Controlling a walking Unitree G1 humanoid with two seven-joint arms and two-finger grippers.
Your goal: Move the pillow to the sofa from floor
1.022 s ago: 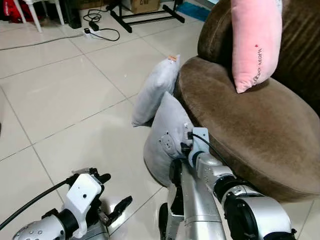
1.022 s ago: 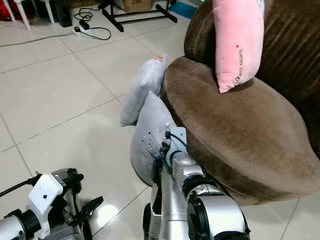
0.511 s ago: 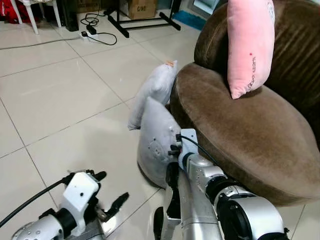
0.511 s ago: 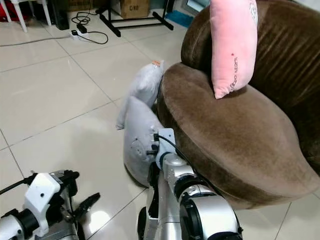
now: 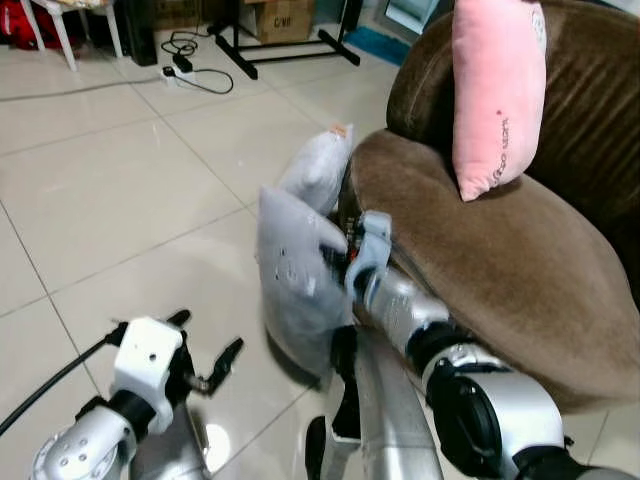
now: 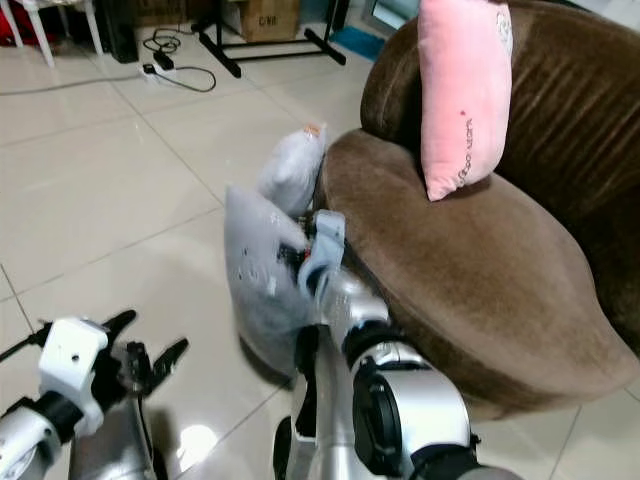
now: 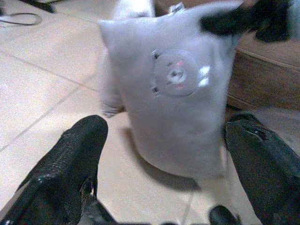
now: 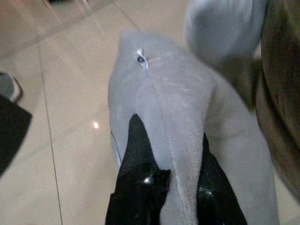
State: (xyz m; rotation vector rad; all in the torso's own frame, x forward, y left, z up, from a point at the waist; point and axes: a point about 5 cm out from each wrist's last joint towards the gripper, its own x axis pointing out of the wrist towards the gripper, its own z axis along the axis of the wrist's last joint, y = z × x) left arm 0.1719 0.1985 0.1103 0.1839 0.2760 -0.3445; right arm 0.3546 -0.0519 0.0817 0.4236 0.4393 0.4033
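Fingers of the right gripper [image 8: 173,187] pinch the grey pillow [image 5: 295,275], just lifted off the floor [image 5: 120,190] beside the sofa's [image 5: 500,270] front edge. Left gripper [image 7: 164,164] hovers nearby, fingers spread.

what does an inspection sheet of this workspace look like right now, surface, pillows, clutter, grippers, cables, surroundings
surface: glossy pale tiled floor.
job's things: grey plush pillow with a round face patch, upright beside the brown velvet sofa; a second grey pillow leans on the sofa's edge.
clutter: pink cushion propped on the sofa.
grippers: right gripper pinches the grey pillow's edge; left gripper open, facing the pillow.
cables: black cord and power strip on the floor.
surroundings: black stand, cardboard box.
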